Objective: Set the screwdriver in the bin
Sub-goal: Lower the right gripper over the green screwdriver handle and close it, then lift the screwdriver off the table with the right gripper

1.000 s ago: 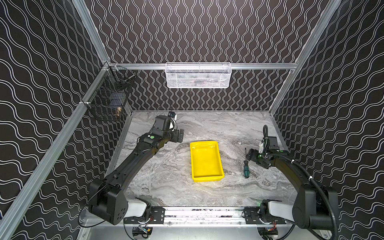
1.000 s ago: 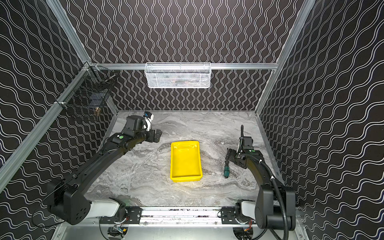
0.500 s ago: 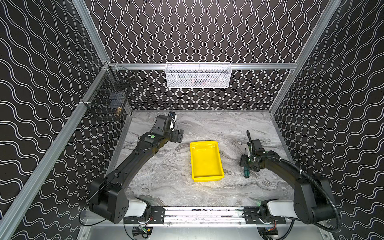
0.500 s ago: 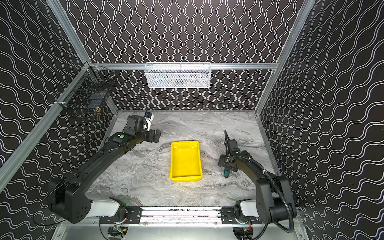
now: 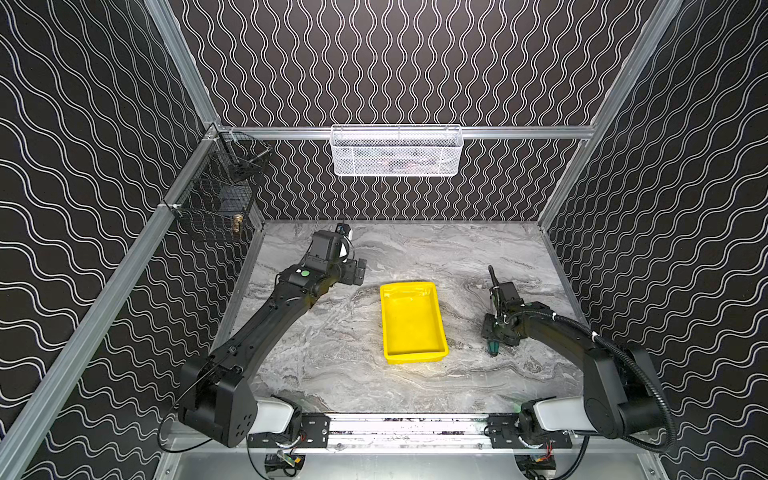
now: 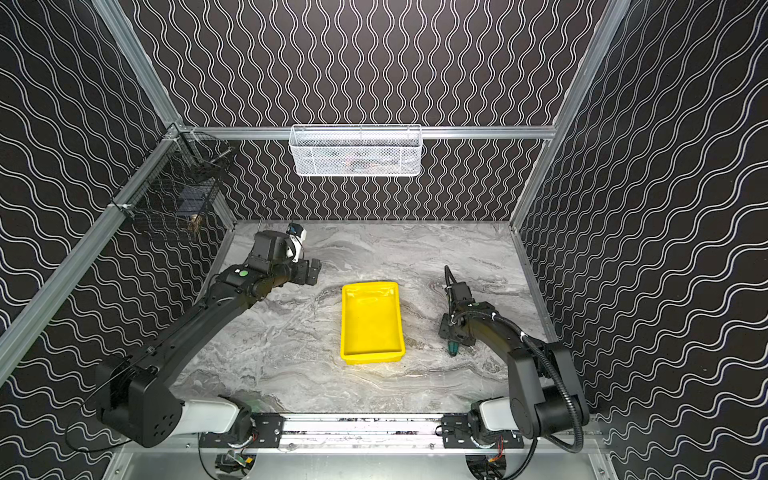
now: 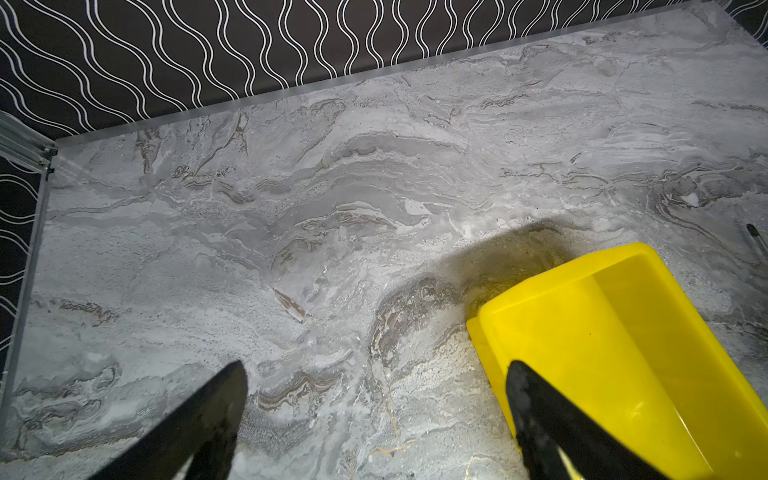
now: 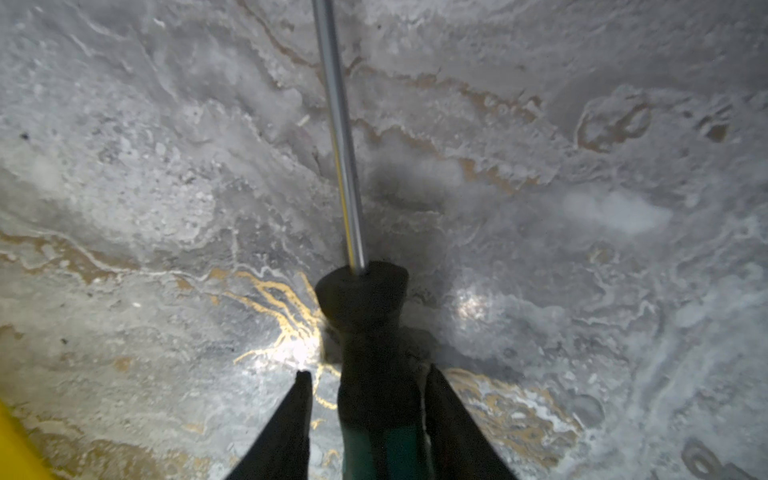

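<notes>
Right pincer (image 8: 368, 372) lowered, narrowed astride screwdriver (image 8: 361, 299) handle; bin (image 5: 407, 286) apart.

Screwdriver (image 8: 362, 293) flat beside bin (image 5: 415, 356) (yellow).

- The bin (image 5: 411, 324) is plain bright yellow, inside and out.
- The screwdriver (image 8: 361, 299) has a handle that is black near the shaft and green farther back. Its shaft is silvery grey with a thin yellow glint.
- The table (image 5: 332, 332) has a grey marble pattern with white veins and tan-brown streaks.
- The walls (image 5: 415, 62) are black, covered with paired white wavy lines.
- The frame bars (image 5: 519, 132) are silver-grey.
- The mesh basket (image 5: 397, 160) is white; the wire basket (image 5: 212, 208) is black.
- The left arm (image 5: 266, 328) and the right arm (image 5: 557, 332) are black, with white segments at their bases. A green dot marks the left arm.
</notes>
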Controlling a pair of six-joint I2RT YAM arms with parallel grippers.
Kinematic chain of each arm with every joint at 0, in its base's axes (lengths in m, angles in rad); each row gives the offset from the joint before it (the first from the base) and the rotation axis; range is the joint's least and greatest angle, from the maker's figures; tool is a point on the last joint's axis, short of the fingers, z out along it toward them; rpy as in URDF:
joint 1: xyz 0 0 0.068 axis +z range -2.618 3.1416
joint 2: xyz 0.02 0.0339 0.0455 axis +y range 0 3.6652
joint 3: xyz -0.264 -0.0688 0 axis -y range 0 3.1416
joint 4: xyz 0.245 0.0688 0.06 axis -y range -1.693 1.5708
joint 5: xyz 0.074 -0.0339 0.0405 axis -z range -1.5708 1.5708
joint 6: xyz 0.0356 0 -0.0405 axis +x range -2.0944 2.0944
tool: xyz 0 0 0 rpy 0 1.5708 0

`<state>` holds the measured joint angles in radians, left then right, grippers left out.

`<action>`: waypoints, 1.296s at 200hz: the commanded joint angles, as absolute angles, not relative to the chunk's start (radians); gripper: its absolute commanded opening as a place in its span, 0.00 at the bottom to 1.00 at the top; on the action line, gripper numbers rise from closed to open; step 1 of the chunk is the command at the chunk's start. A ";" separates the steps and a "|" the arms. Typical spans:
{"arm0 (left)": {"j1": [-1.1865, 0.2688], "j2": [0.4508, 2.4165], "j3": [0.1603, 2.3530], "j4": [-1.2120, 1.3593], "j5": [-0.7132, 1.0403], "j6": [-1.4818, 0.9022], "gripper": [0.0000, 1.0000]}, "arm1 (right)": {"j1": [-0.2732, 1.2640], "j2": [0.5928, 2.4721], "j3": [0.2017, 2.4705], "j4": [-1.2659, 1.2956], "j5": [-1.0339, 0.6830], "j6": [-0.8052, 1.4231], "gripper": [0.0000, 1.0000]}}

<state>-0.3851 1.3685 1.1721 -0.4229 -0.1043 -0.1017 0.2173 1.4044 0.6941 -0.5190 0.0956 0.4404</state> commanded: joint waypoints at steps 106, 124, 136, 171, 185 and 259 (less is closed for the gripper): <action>-0.383 1.382 1.182 -0.435 -0.130 -0.094 0.99 | 0.225 1.425 0.728 -0.532 0.091 0.422 0.17; -0.383 1.383 1.183 -0.437 -0.133 -0.094 0.99 | 0.224 1.424 0.739 -0.539 0.091 0.417 0.16; -0.383 1.384 1.184 -0.434 -0.133 -0.094 0.99 | 0.224 1.421 0.746 -0.544 0.094 0.416 0.15; -0.383 1.387 1.183 -0.440 -0.144 -0.095 0.99 | 0.225 1.406 0.765 -0.556 0.094 0.407 0.15; -0.383 1.389 1.184 -0.443 -0.147 -0.097 0.99 | 0.224 1.401 0.773 -0.562 0.094 0.404 0.15; -0.383 1.386 1.187 -0.445 -0.147 -0.100 0.99 | 0.225 1.392 0.784 -0.565 0.076 0.395 0.15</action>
<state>-0.3836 1.3876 1.1778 -0.4435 -0.1425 -0.1017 0.2234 1.3998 0.7761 -0.5541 0.0872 0.3992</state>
